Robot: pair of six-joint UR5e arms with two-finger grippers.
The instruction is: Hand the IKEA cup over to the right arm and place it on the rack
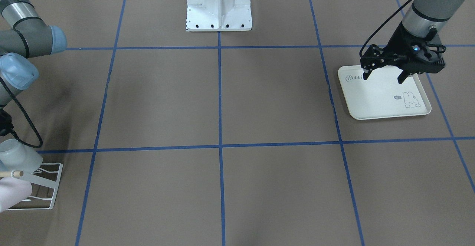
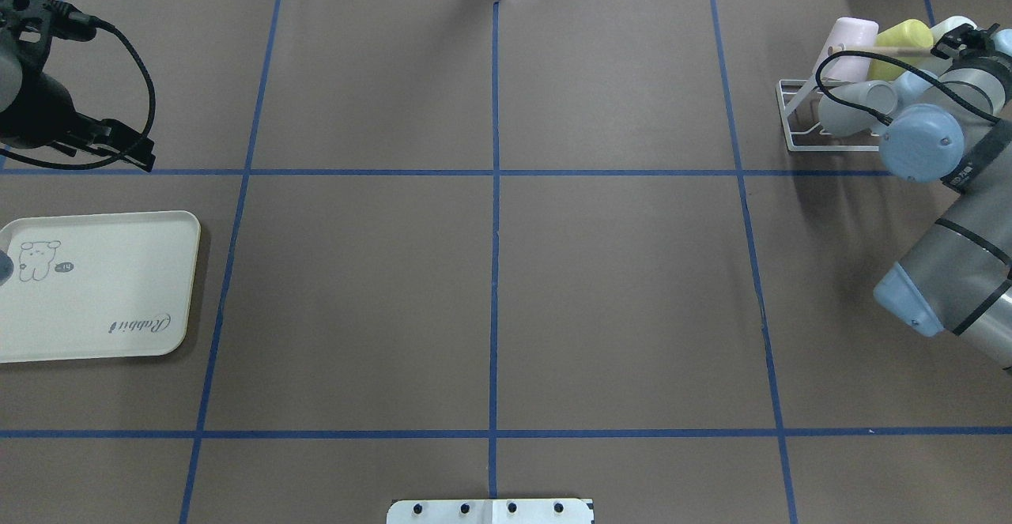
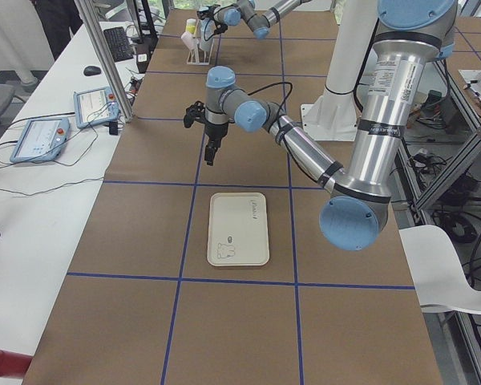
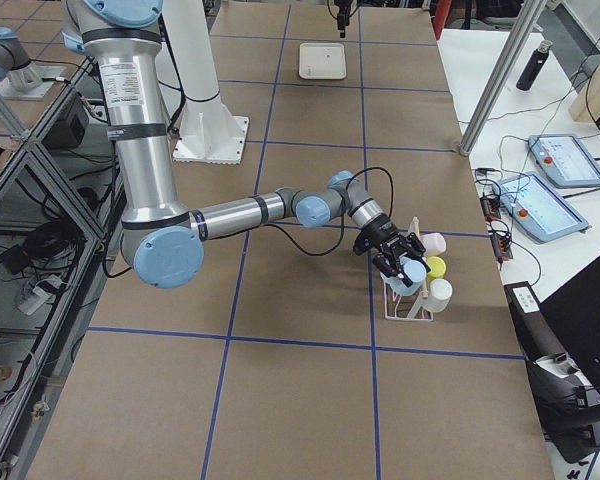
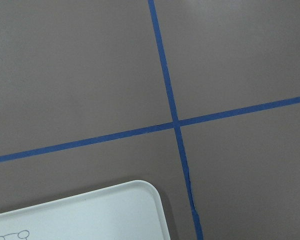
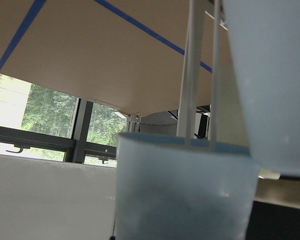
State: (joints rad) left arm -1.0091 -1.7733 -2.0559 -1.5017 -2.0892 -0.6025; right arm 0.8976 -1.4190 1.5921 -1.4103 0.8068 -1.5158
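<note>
Left tool [image 1: 383,78] wide open and empty; I can't tell how my right tool [image 4: 400,265] grips the pale blue cup [image 1: 18,156], which could snag the rack [image 1: 56,184] and tip

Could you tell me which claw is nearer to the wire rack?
Right. The right claw is at the rack; the left claw hangs far off, near the tray.
</note>
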